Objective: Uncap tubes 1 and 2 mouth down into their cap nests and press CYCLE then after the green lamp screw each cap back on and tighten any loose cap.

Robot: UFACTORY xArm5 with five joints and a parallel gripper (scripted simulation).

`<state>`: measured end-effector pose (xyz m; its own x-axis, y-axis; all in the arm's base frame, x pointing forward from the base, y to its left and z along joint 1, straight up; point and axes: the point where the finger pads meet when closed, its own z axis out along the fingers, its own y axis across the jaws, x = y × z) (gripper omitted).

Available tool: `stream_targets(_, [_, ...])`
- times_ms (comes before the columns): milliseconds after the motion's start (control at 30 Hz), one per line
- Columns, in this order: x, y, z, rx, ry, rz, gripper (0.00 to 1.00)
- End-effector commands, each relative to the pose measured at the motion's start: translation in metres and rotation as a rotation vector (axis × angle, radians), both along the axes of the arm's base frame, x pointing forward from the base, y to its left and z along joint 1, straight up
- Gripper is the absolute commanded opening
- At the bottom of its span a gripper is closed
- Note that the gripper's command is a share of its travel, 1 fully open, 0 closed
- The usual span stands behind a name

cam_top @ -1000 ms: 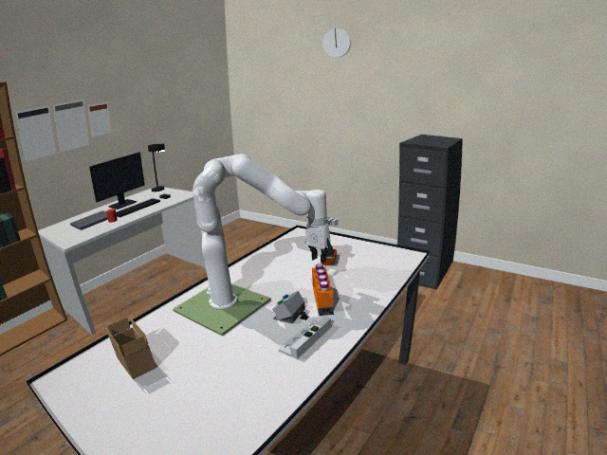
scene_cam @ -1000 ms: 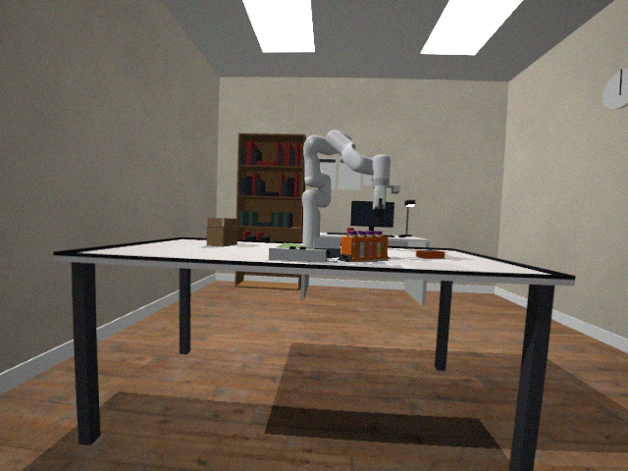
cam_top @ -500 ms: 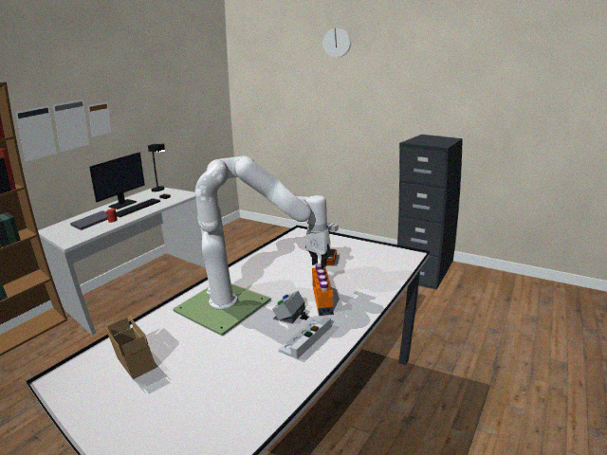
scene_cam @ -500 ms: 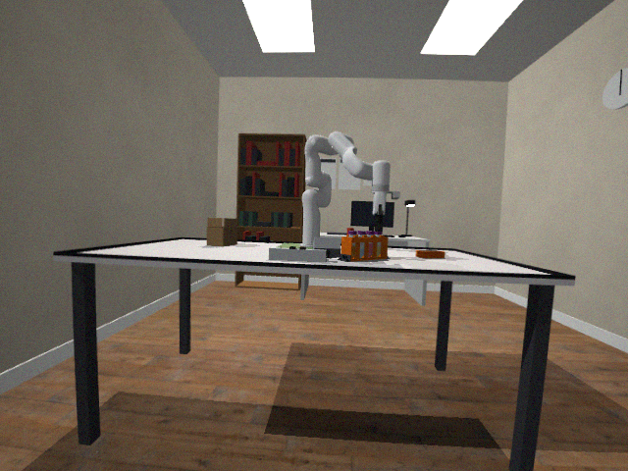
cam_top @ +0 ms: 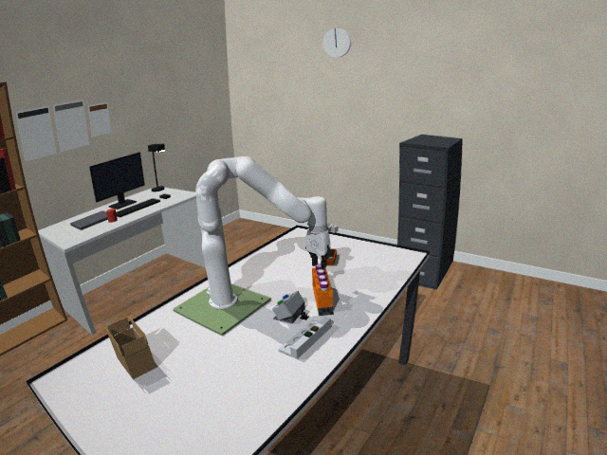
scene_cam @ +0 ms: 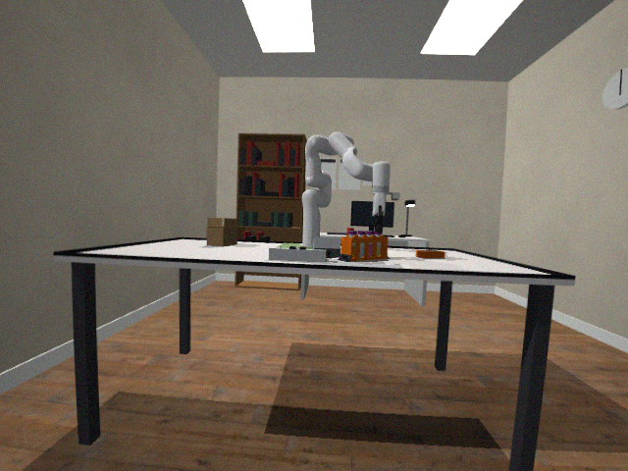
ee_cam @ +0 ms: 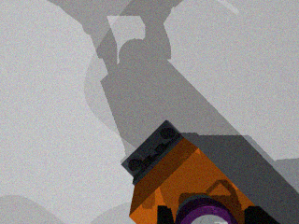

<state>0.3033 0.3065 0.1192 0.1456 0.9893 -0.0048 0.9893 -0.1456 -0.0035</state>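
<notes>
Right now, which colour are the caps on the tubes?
Purple with a white centre; the caps show best in the wrist view.
</notes>
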Motion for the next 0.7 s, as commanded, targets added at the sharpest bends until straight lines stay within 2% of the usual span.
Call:
stream_targets(0, [0.0009,0.0009,-0.0016,-0.001,-0.007,0.000,0.46])
stream_targets(433, [0.0009,0.0008,-0.0051,-0.001,-0.006,0.000,0.46])
stream_targets(467, [0.0009,0.0008,-0.0051,-0.001,-0.006,0.000,0.00])
stream_targets(667, [0.0009,0.0008,-0.0051,-0.001,-0.006,0.000,0.00])
